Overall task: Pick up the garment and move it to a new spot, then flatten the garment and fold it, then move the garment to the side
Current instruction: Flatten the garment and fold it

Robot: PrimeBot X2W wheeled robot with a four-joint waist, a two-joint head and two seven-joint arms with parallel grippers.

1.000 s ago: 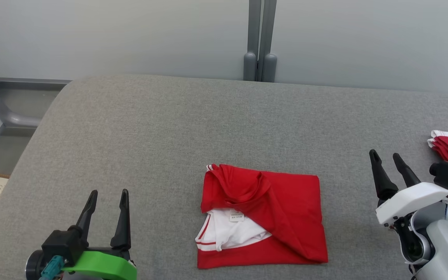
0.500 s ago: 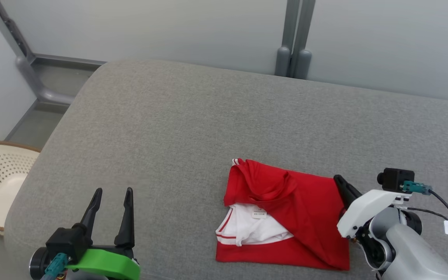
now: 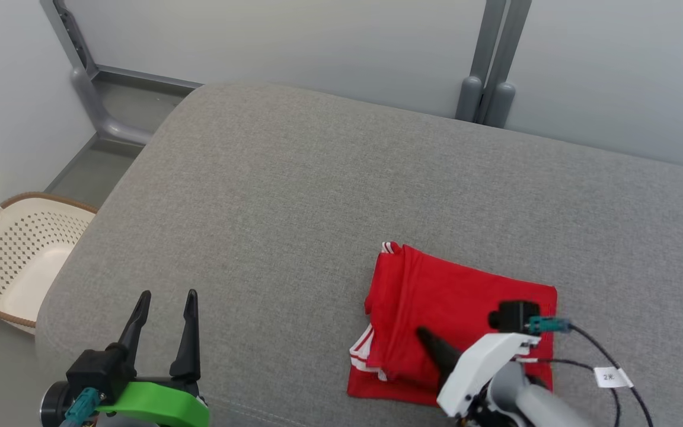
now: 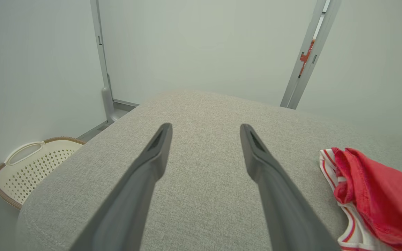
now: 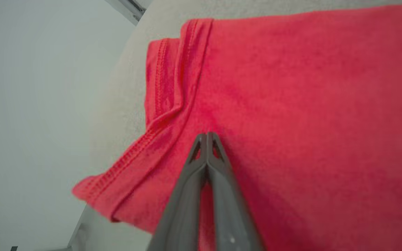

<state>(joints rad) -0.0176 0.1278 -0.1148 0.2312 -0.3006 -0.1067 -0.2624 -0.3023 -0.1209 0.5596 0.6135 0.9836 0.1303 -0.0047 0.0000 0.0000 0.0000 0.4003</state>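
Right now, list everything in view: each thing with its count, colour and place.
garment: one, red with white striped trim, folded, on the cushion's near right part
cushion: one, grey fabric, bearing the garment
basket: one, cream with brown rim, perforated, on the floor left of the cushion
posts: two, grey, side by side behind the cushion's far edge
cable tag: one, white, on the right arm's black cable
left end effector: one, dark fingers open, over the cushion's near left, apart from the garment
right end effector: one, dark fingers shut, tips on the garment
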